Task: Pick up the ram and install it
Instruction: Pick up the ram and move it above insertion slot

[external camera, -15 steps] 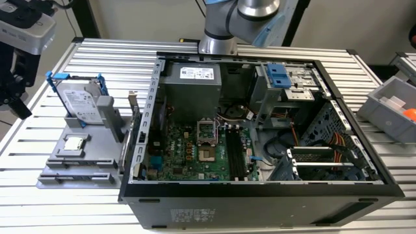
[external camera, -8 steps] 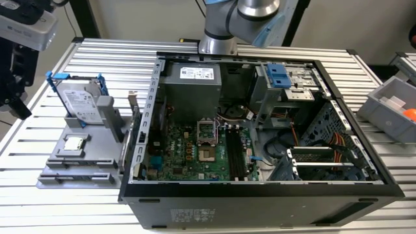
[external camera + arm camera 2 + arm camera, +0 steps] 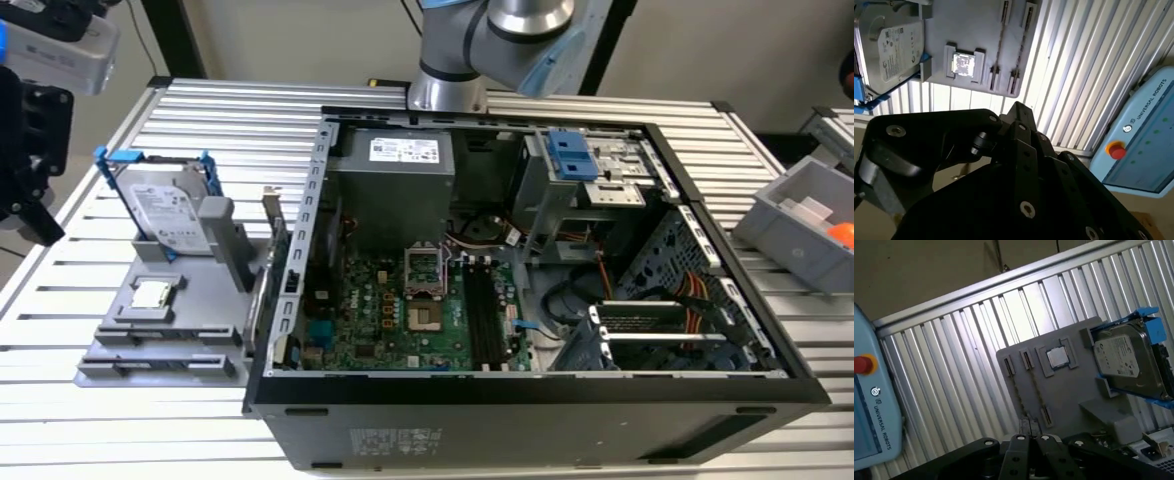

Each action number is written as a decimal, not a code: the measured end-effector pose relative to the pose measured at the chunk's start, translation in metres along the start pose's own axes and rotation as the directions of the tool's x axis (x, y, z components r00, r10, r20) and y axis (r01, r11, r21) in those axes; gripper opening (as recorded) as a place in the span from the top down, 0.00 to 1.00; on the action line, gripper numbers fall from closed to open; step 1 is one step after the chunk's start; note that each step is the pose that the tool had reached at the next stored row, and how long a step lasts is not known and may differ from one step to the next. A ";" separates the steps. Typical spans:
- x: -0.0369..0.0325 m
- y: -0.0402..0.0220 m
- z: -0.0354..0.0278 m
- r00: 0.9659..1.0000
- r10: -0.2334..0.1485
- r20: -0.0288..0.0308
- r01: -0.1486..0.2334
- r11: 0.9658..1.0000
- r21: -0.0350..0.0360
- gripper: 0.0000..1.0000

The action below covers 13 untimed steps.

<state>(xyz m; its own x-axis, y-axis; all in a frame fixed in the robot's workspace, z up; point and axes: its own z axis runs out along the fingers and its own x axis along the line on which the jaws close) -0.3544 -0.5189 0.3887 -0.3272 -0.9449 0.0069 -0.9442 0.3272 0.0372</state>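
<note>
— How did we find the gripper (image 3: pixel 1029 424)?

— Its black fingers (image 3: pixel 1015 460) were drawn together at the tip. In both wrist views it hung well above the grooved end of the grey holder (image 3: pixel 1074 390), apart from it.

— And the holder itself?

— In the exterior view we placed it at nine o'clock from the open computer case (image 3: pixel 534 405), on the ribbed metal table (image 3: pixel 80 430). The hard drive (image 3: pixel 167 212) in its blue frame stood at the holder's twelve o'clock end. The small square chip (image 3: pixel 150 293) lay in a pocket near the middle, and two thin grooves (image 3: pixel 1036 388) ran across the six o'clock end.

— Where was the ram?

— We could not tell. The grooves were too fine for us to read, and so were the long dark slots (image 3: pixel 487 315) on the three o'clock side of the green board (image 3: pixel 380 310).

— Anything else?

— A pale blue control tablet (image 3: pixel 1139 140) with a red button (image 3: pixel 1115 150) lay beside the table.
</note>
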 end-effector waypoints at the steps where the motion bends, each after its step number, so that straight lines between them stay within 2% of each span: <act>1: 0.0000 0.0000 0.0000 1.000 -0.012 -0.001 0.012 1.000 0.000 1.00; 3: 0.0000 0.0000 0.0000 0.999 -0.037 -0.002 0.037 0.999 0.000 1.00; 4: 0.0000 0.0000 0.0000 0.998 -0.061 -0.003 0.061 0.998 0.001 1.00; 7: 0.0000 0.0000 0.0000 0.995 -0.100 -0.005 0.100 0.995 0.001 1.00; 10: 0.0000 0.0000 0.0000 0.990 -0.139 -0.007 0.139 0.990 0.001 1.00; 13: 0.0000 0.0000 0.0000 0.984 -0.180 -0.008 0.180 0.984 0.001 1.00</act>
<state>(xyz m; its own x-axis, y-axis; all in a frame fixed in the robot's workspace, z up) -0.3544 -0.5188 0.3887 -0.1517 -0.9884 0.0085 -0.9877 0.1519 0.0368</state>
